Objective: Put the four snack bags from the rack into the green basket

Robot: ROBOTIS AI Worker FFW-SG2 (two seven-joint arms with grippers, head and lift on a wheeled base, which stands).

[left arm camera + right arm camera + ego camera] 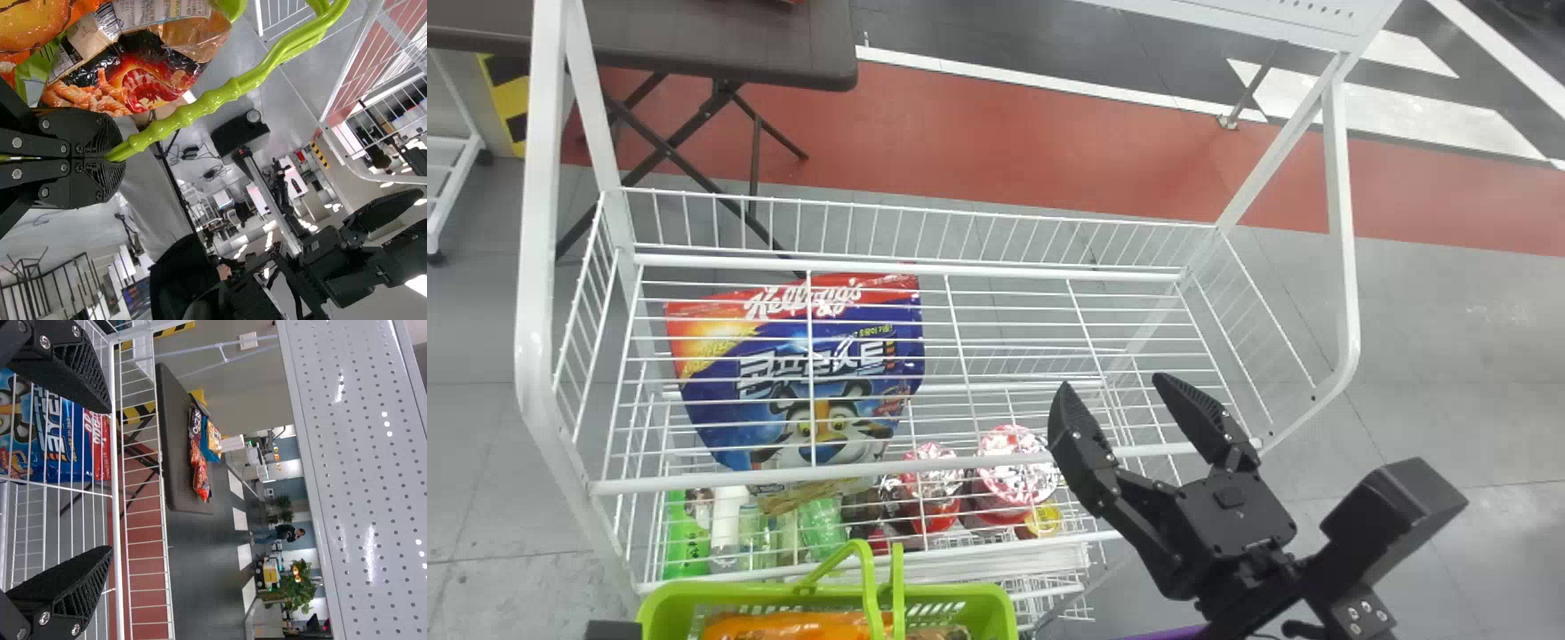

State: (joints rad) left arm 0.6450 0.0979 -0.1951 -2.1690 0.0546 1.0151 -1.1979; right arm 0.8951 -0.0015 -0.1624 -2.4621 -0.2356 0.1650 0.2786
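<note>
Blue bag (720,400) — white lettering (760,369) — behind rack wires (810,373).

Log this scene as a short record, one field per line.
Left gripper: shut on the basket handle
Right gripper: open, empty, near the rack's right side
Green basket: in front of the rack, at least two snack bags inside
White rack: blue cereal bag seen through the wires
Beyond rack: dark table with packets

One green basket (960,590), one blue snack bag (783,382) within the rack (1345,293), two red containers (1009,467)
</note>
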